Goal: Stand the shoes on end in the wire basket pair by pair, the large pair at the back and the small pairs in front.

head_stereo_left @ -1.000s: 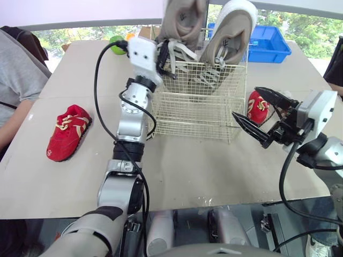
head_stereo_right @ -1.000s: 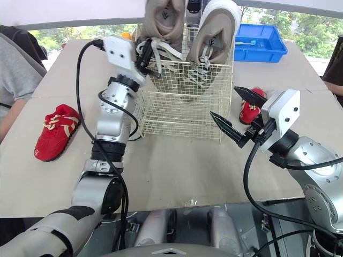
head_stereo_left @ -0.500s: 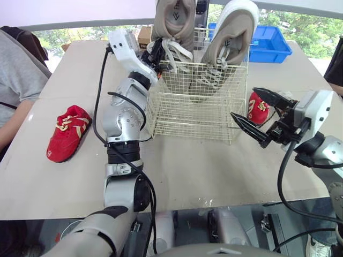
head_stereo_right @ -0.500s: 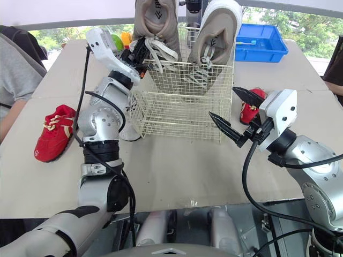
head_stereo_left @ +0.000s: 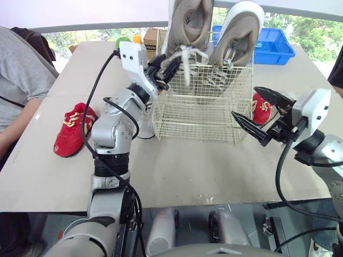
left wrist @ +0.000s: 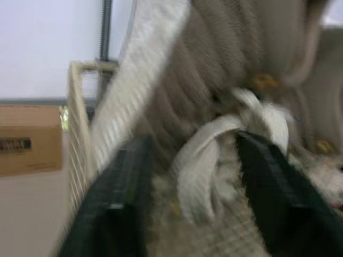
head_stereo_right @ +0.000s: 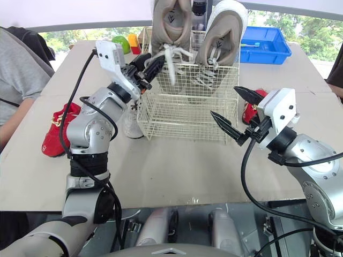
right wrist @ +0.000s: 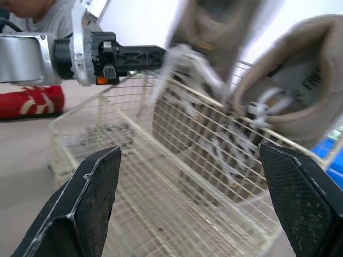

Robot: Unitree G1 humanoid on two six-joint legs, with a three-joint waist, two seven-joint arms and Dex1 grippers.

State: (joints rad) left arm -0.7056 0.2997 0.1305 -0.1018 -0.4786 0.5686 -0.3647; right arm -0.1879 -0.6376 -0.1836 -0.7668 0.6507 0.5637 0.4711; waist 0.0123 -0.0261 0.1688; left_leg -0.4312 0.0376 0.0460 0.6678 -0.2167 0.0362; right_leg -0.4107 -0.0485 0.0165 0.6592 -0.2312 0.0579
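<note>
Left gripper (head_stereo_left: 167, 67) at the 10 o'clock rim of the wire basket (head_stereo_left: 195, 115). Its fingers (left wrist: 122, 209) are about half open, straddling a white lace loop (left wrist: 203, 147) of the left large shoe (head_stereo_left: 187, 24) without pinching it.

Right gripper (head_stereo_left: 259, 113) gapes and holds nothing, off the basket's 4 o'clock corner.

Left large shoe and right large shoe (head_stereo_left: 238, 32) stand on end at the basket's back.

First red small shoe (head_stereo_left: 72, 131) lies on the table at 9 o'clock, well apart. Second red small shoe (head_stereo_left: 261, 107) lies at 3 o'clock, just behind the right gripper.

Bare tabletop (head_stereo_left: 182, 166) at 6 o'clock.

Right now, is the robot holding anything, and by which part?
Nothing is held. The left gripper is open around the white laces of the grey shoe; the right gripper is open and empty.
</note>
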